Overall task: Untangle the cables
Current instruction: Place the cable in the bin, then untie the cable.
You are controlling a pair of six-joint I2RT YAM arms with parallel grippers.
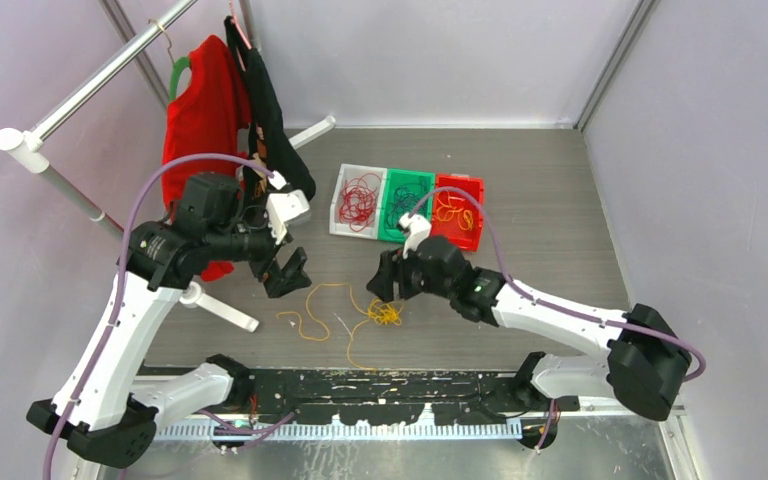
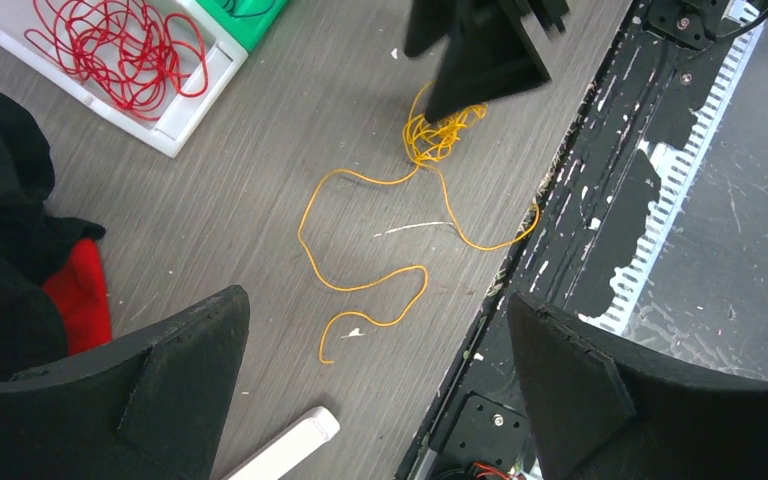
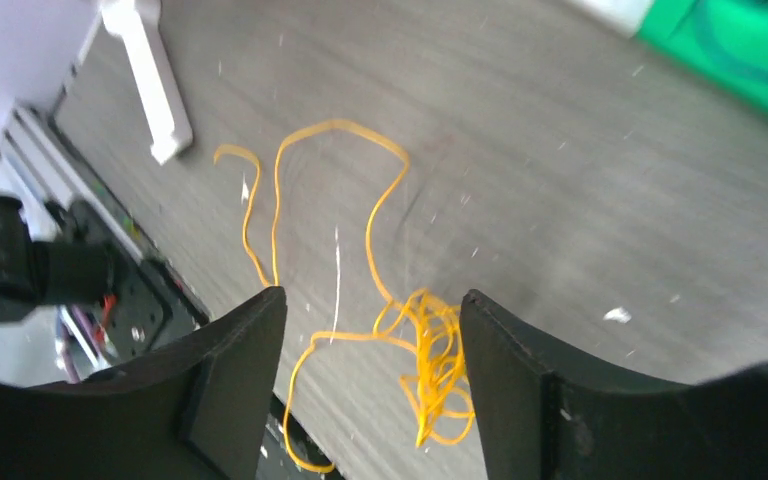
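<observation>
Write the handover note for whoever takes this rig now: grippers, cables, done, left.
The left gripper is open and empty, above the table.
The right gripper is open, jaws above the knotted clump of the yellow cable, not pinching it.
Done: red cables in the white bin, dark cables in the green bin, orange cables in the red bin.
Left: loosen the clump, bin the yellow cable.

A loose cable lies on the table, before the bins.

Tangled yellow cables beside right tool
</observation>
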